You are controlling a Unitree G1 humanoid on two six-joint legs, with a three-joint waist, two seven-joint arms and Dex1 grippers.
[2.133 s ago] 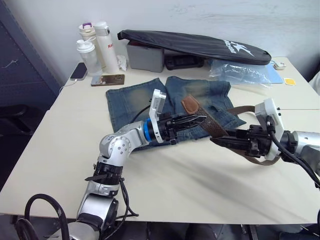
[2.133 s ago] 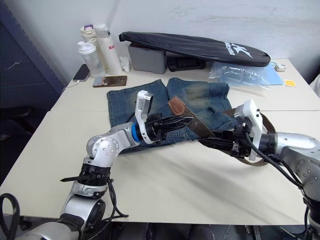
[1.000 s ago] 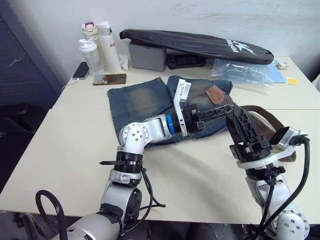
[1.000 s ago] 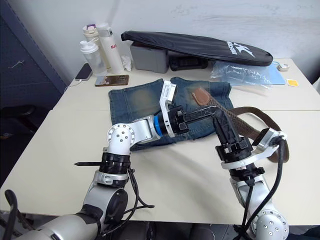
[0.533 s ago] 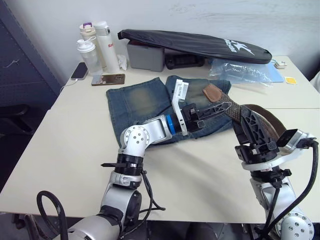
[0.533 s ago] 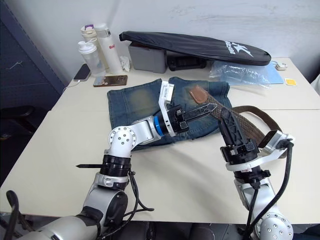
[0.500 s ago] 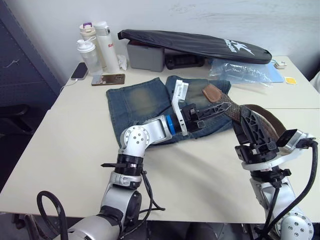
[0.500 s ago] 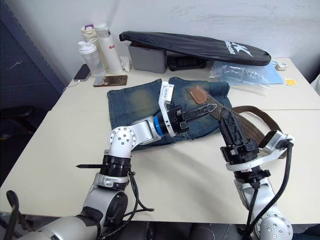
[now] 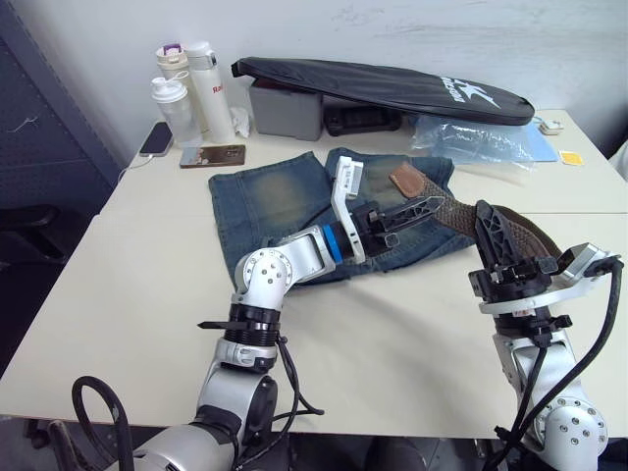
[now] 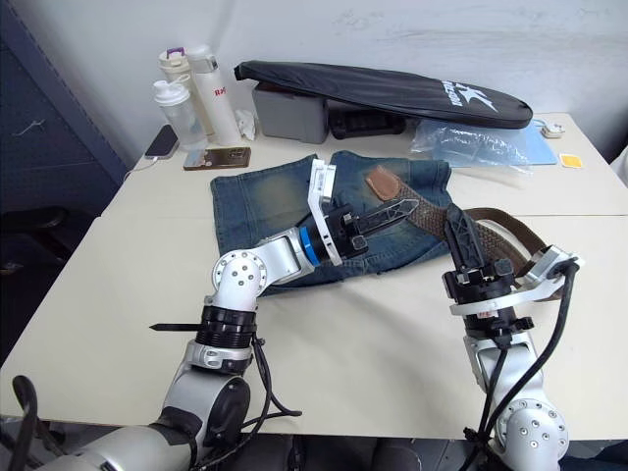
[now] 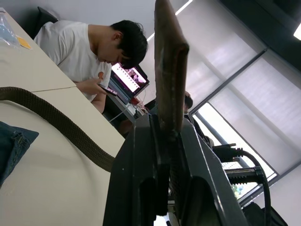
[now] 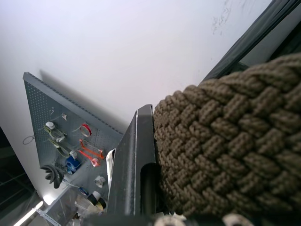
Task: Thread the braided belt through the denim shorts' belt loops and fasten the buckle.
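Belt tip (image 9: 404, 178) moved farther over shorts (image 9: 265, 201); both end effectors clamped.

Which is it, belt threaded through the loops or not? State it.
Not threaded: the braided belt hangs in both grippers above the denim shorts.

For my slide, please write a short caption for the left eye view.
Both grippers, left gripper and right gripper, hold the braided belt above the denim shorts.

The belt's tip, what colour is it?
Reddish-brown, on the braided belt's tip; clearest in the left eye view.
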